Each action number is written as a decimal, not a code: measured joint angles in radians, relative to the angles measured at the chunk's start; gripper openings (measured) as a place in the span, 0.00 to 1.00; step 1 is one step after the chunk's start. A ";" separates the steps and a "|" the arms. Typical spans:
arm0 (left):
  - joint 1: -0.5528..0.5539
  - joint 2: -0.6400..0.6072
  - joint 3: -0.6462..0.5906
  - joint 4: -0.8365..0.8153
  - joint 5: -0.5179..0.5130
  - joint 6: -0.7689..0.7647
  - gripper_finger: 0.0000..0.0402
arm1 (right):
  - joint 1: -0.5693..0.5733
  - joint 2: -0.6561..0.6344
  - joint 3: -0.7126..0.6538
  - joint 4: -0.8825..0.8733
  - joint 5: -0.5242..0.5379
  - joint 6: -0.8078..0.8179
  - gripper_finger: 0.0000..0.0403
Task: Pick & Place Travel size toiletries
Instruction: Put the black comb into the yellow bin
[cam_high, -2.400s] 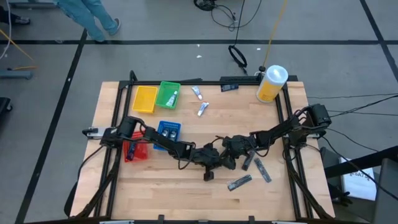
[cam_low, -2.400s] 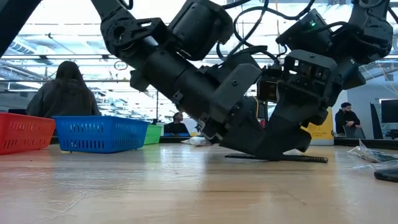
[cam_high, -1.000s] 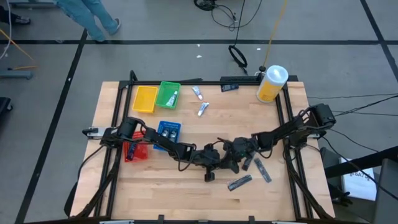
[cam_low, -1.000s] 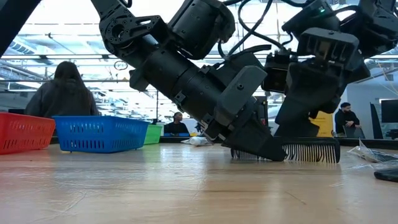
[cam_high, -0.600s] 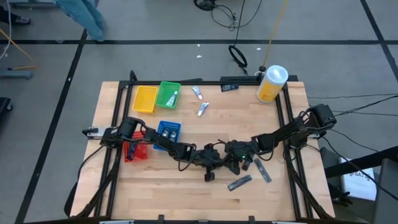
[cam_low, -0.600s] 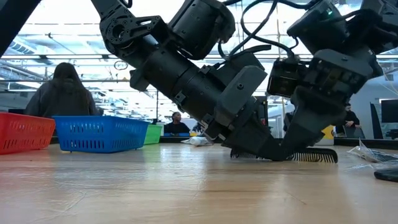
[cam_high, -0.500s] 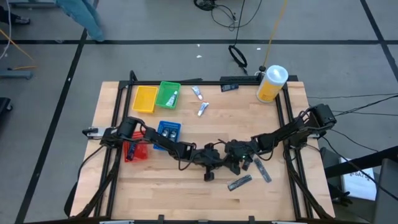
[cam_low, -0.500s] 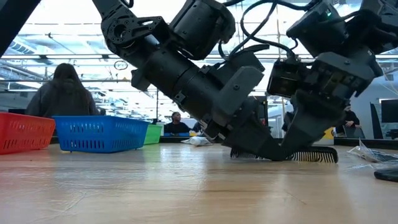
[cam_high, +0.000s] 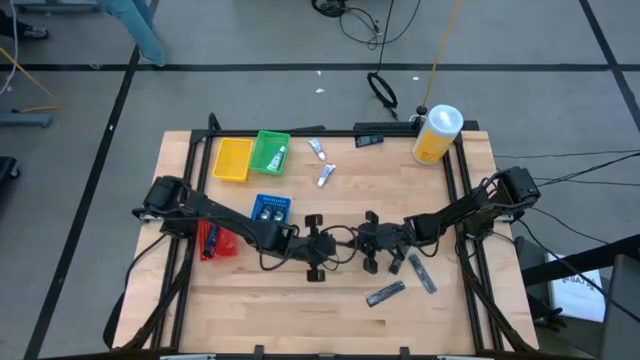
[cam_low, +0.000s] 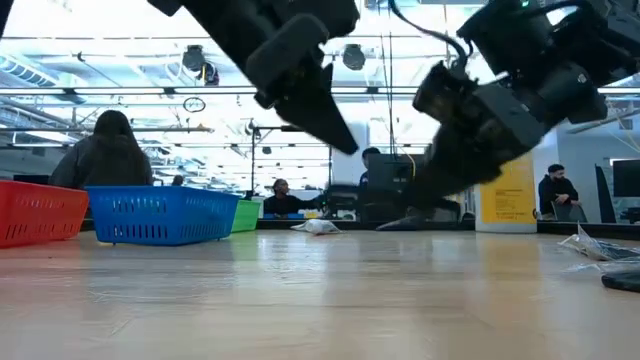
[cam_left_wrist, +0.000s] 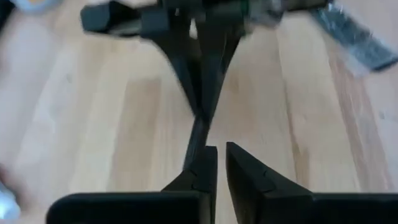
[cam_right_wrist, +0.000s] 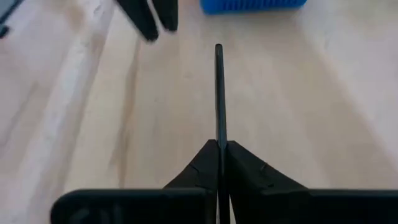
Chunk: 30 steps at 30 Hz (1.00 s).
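The toiletries lie spread over the table: a thin black comb (cam_right_wrist: 219, 93), white tubes (cam_high: 322, 175), and dark packets (cam_high: 385, 293) near the front right. My right gripper (cam_high: 352, 242) is shut on the comb at mid-table. My left gripper (cam_high: 335, 245) hangs just to its left, raised, with a narrow gap between its fingers (cam_left_wrist: 221, 155) and nothing in it. The comb's free end (cam_left_wrist: 194, 146) reaches toward the left fingers and passes beside one of them. One more tube lies in the green tray (cam_high: 268, 152). My right gripper pinches one end of the comb (cam_right_wrist: 219, 140) between its two fingers, flat sides against the pads. The fingers come from the table's right, slanting a little down, and lie along the comb. The comb sticks straight out ahead of them, edge-on, toward the table's left.
Yellow (cam_high: 233, 158), blue (cam_high: 270, 210) and red (cam_high: 218, 240) trays stand at the left. A yellow container with a white lid (cam_high: 437, 133) is at the far right corner. Bare wood lies along the near edge. People sit in the room beyond.
My left gripper has risen and drawn back toward the table's left, off the comb it held on the table. The comb is now in my right gripper, whose wrist has rolled, so the comb no longer stands broadside on its teeth.
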 joint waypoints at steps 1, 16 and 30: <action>0.001 -0.003 0.000 0.015 0.000 0.017 0.11 | 0.000 0.000 0.005 0.000 0.012 -0.026 0.03; 0.040 0.116 0.001 0.032 -0.081 0.066 0.45 | 0.018 0.000 0.040 0.008 0.035 -0.137 0.03; -0.010 0.093 0.003 -0.028 -0.146 0.035 0.02 | 0.018 0.000 0.041 0.012 0.034 -0.131 0.08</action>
